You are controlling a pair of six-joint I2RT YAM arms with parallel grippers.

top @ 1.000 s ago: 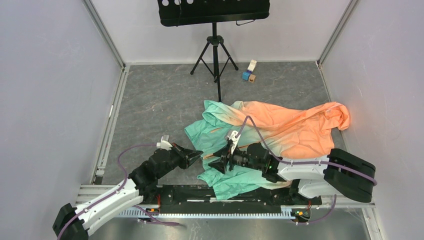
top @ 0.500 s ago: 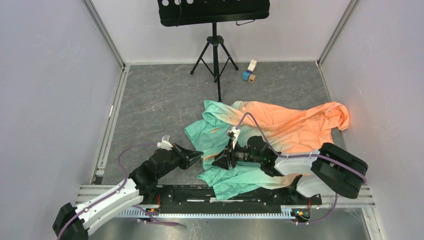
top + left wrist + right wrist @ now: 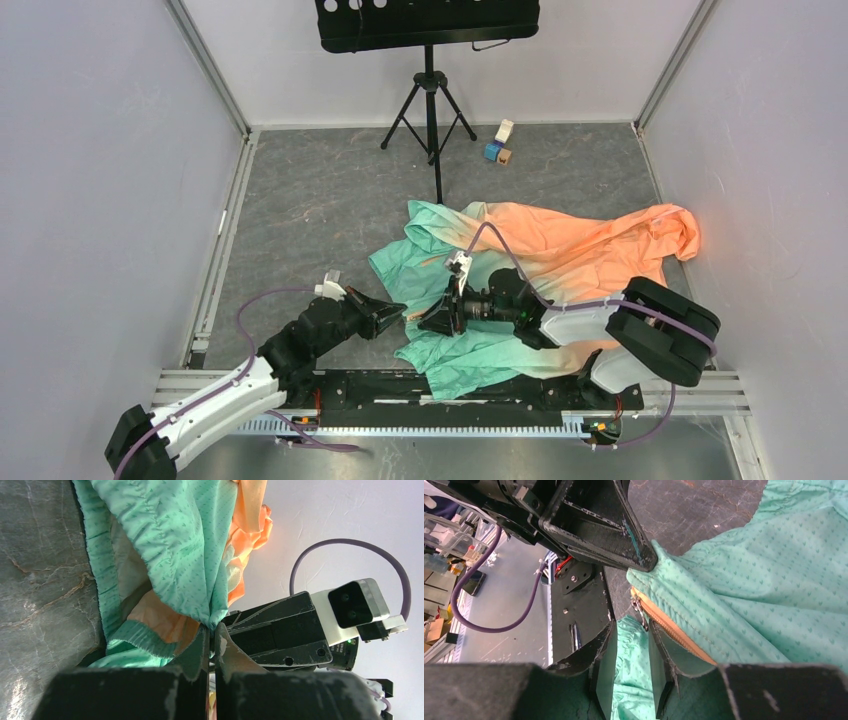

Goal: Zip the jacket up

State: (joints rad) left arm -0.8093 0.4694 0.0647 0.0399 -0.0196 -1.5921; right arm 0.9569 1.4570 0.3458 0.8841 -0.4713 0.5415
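Note:
The jacket [image 3: 570, 255] lies crumpled on the grey floor, mint green at the near left and peach-orange at the far right. My left gripper [image 3: 402, 313] is shut on a mint corner of the jacket's hem [image 3: 212, 614], with its jaws pressed together [image 3: 212, 630]. My right gripper [image 3: 430, 322] is open, close beside the left one. In the right wrist view its fingers [image 3: 630, 630] stand apart over mint fabric. The orange zipper line [image 3: 676, 634] and its small metal pull [image 3: 642, 616] sit just at the right finger's tip. The left gripper's tip [image 3: 644, 560] pinches the fabric just above.
A black music stand on a tripod [image 3: 431, 95] stands behind the jacket. A few small blocks [image 3: 498, 146] lie at the far wall. The metal mounting rail [image 3: 450, 400] runs along the near edge. Light walls close in left and right.
My right arm has turned its gripper and lowered it slightly, close to the left gripper and the hem. The left arm has not moved.

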